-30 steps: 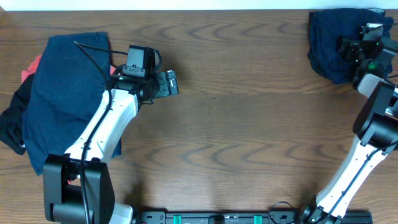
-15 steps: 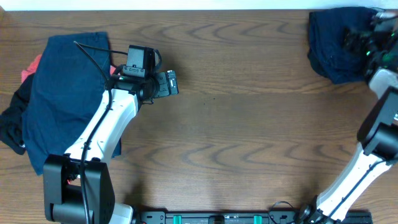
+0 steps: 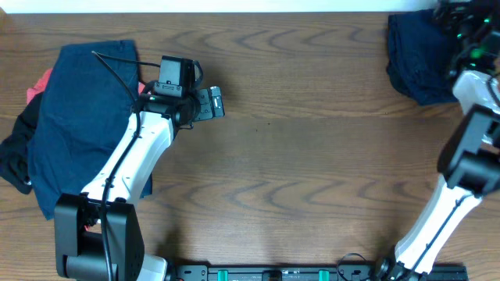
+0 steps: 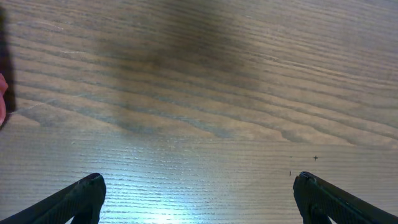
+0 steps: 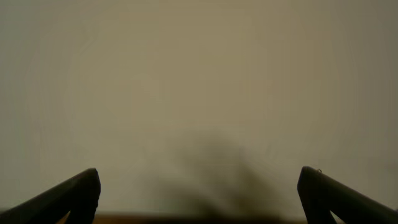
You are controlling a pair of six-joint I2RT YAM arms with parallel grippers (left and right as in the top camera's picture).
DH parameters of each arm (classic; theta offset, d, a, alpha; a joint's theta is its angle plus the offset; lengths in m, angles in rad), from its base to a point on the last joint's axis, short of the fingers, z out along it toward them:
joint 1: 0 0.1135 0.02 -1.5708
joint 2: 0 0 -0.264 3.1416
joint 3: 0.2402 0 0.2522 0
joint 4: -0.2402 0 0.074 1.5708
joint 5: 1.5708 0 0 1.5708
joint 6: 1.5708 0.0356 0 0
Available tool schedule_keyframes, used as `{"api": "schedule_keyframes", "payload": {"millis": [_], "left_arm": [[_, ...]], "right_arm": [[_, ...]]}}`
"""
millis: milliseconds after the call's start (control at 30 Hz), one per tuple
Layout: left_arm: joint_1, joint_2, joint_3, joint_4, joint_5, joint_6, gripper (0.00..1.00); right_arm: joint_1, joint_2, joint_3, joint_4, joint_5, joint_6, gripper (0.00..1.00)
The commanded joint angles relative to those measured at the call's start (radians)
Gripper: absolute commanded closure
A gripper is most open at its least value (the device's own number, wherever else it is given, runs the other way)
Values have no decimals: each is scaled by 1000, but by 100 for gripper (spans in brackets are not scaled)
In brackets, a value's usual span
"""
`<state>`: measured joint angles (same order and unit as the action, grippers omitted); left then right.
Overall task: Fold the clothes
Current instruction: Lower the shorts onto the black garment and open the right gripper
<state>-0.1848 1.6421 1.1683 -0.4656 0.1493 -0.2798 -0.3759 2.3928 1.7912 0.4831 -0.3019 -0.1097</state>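
Observation:
The clothes lie in two heaps. At the left, a large navy garment (image 3: 82, 125) covers a red-orange piece (image 3: 39, 82) and a black one (image 3: 12, 160). A crumpled navy piece (image 3: 418, 58) sits at the far right corner. My left gripper (image 3: 212, 104) hovers just right of the left heap, open over bare wood (image 4: 199, 180), with nothing between its fingers. My right gripper (image 3: 457, 14) is up at the table's far edge behind the right heap. It is open (image 5: 199, 177) and faces a plain beige wall.
Brown wooden table (image 3: 312, 156) spans the whole overhead view. A sliver of red cloth (image 4: 2, 102) shows at the left edge of the left wrist view. Both arm bases stand at the near edge, with a black rail (image 3: 312, 273) between them.
My right arm has swung from above the right navy heap toward the table's far edge, its gripper staying open. The left arm and both heaps have not moved.

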Motion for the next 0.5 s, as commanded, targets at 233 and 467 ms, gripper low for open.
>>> {"api": "schedule_keyframes", "payload": {"millis": [233, 467], "left_arm": [[2, 5, 14, 0, -8, 17, 2], [2, 5, 14, 0, -8, 17, 2]], "right_arm": [[-2, 313, 303, -256, 27, 38, 1], [-5, 309, 303, -351, 43, 26, 1]]}}
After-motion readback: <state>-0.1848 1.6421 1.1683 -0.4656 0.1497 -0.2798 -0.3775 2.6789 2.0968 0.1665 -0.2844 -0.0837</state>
